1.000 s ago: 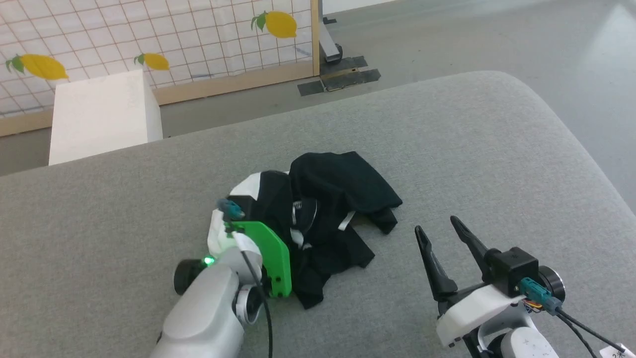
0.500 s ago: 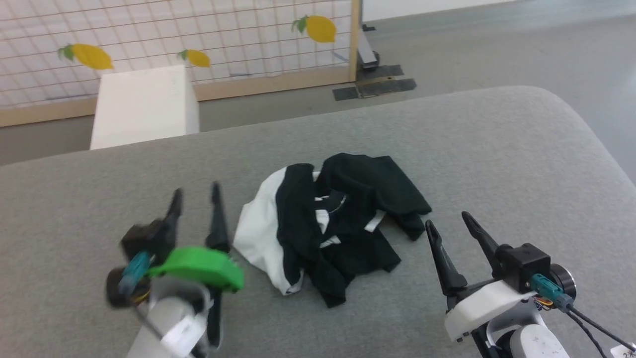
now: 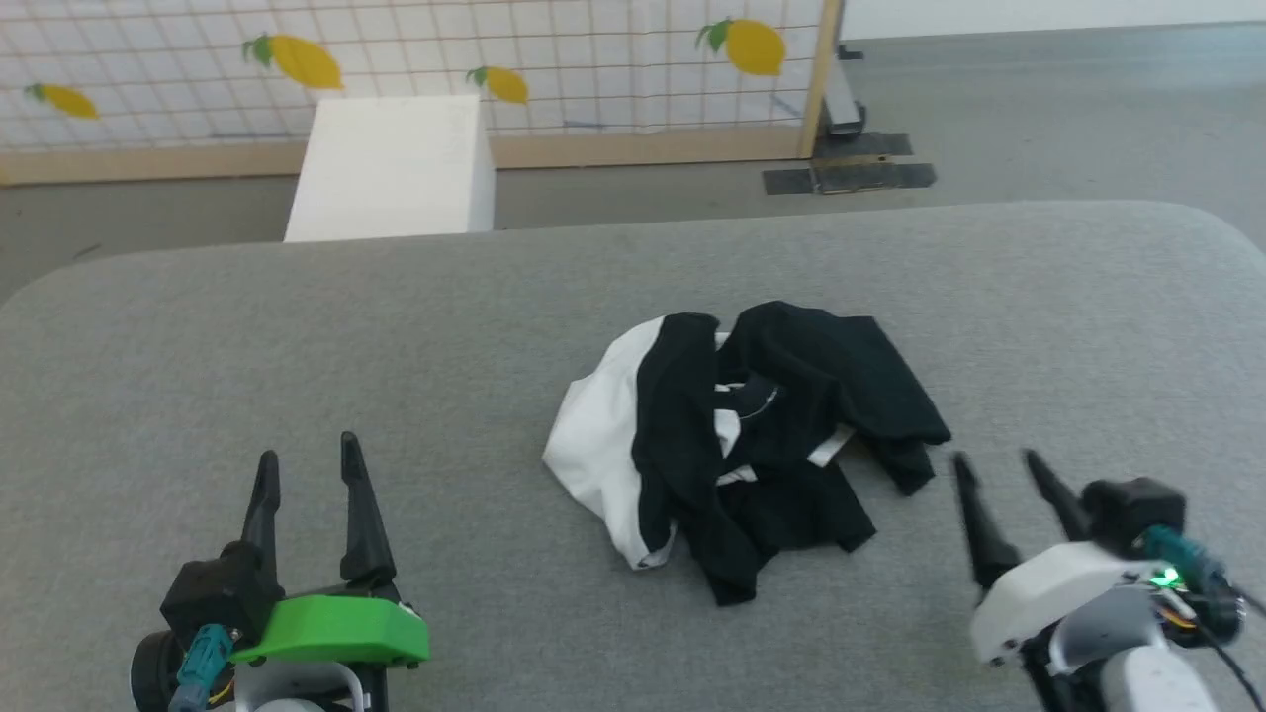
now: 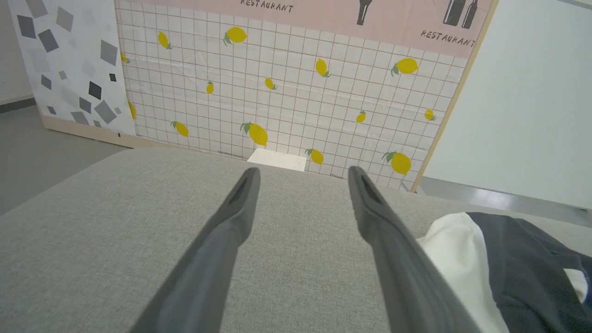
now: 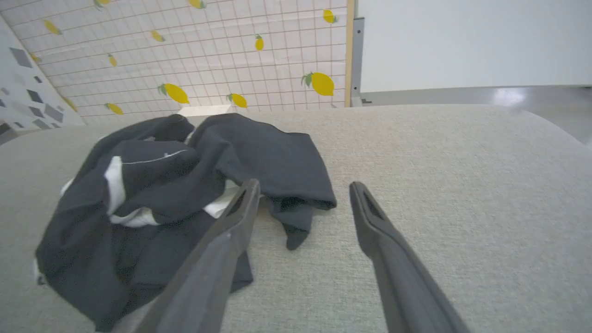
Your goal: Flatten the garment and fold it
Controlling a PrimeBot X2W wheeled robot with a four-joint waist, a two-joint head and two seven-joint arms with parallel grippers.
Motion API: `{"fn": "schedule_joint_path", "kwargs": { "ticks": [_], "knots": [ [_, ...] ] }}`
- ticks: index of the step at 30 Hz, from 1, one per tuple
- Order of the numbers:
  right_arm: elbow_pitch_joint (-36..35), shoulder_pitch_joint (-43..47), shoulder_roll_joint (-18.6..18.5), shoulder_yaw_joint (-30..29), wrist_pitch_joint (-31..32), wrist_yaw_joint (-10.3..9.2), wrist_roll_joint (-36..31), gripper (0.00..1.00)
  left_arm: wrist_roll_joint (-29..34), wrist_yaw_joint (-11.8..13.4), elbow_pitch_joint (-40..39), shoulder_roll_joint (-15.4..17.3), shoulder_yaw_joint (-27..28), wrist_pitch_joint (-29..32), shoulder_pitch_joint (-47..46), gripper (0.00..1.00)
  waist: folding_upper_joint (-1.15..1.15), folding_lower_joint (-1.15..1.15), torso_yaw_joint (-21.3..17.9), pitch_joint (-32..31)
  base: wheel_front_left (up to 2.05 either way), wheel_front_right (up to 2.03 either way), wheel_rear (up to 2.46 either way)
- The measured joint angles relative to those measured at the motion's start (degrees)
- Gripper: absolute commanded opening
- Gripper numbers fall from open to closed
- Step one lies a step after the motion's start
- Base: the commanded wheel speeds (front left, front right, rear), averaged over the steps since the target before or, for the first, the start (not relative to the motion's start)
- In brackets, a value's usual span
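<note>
The crumpled soft garment (image 3: 692, 445), black over most of its folds with a white panel showing on its left side, is lying bunched in the centre of the head view, slightly right of the middle. It is resting on a wide grey woven-fabric surface (image 3: 396, 336) with rounded corners.

The left gripper (image 3: 308, 453), carrying a bright green plastic mount, is sitting at the lower left of the head view. Its 2 long dark fingers are standing apart with nothing between them, well apart from the garment. In the left wrist view the fingers are pointing over bare grey fabric, and the garment's white edge is showing at the lower right.

The right gripper (image 3: 995, 458) is sitting at the lower right of the head view, slightly blurred. Its 2 fingers are also spread and holding nothing. It is hovering just beside the garment's black lower-right corner. In the right wrist view that dark corner is lying just beyond the left fingertip.

Beyond the surface, a plain white box (image 3: 396, 168) is standing on the grey floor in front of a white grid panel printed with yellow lemons (image 3: 593, 49).
</note>
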Motion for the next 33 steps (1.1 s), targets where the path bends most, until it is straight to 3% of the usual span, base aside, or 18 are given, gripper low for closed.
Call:
{"fn": "schedule_joint_path", "kwargs": {
  "ticks": [9,17,18,19,20,21,24,28,33],
  "knots": [
    [11.24,-12.9,-0.04,-10.16,12.87,-0.01,0.41,1.0,1.64,-2.38,-0.03,-0.83,-1.0,0.0,-3.07,1.0,0.0,0.0,3.63,3.9,0.0,0.0,0.0],
    [21.47,-20.96,-0.05,-11.8,25.7,-0.02,-0.69,1.0,0.83,-2.27,-0.29,-0.96,-2.89,0.0,-4.46,1.0,0.0,0.0,6.7,8.09,0.0,0.0,0.0],
    [21.74,-21.43,-0.16,-11.76,26.69,-0.02,-1.03,0.84,0.66,-2.27,-0.24,-0.96,-2.87,0.0,-4.46,1.0,0.0,0.0,7.0,8.35,0.0,0.0,0.0],
    [21.93,-22.01,-0.34,-11.63,27.7,-0.02,-1.11,0.54,0.4,-2.25,-0.14,-0.96,-2.9,0.0,-4.47,1.0,0.0,0.01,7.36,8.59,0.0,0.0,0.0],
    [21.96,-22.34,-0.69,-11.17,28.3,-0.03,-1.07,0.14,0.33,-2.15,0.04,-0.96,-2.88,0.0,-4.46,1.0,0.0,0.01,7.66,8.69,0.0,0.0,0.0],
    [21.85,-22.4,-0.86,-10.8,28.44,-0.03,-1.04,0.0,0.3,-2.11,0.2,-0.96,-2.86,0.0,-4.45,1.0,0.0,0.01,7.82,8.64,0.0,0.0,0.0],
    [21.01,-21.87,-0.52,-10.1,27.46,-0.02,-0.49,0.0,0.19,-2.04,0.55,-0.97,-2.67,0.0,-4.36,1.0,0.0,0.01,8.07,7.89,0.0,0.0,0.0],
    [15.19,-19.84,-0.04,-8.81,20.27,-0.02,-1.6,0.0,0.19,-2.13,1.43,-0.99,-2.33,0.0,-3.74,1.0,0.0,0.01,7.89,5.93,0.0,0.0,0.0],
    [0.99,-16.41,-0.22,3.83,16.83,-0.02,1.92,0.0,0.21,-2.43,1.98,-1.0,-1.35,0.0,-1.99,1.0,0.0,0.01,6.96,2.24,0.0,0.0,0.0]
  ]
}}
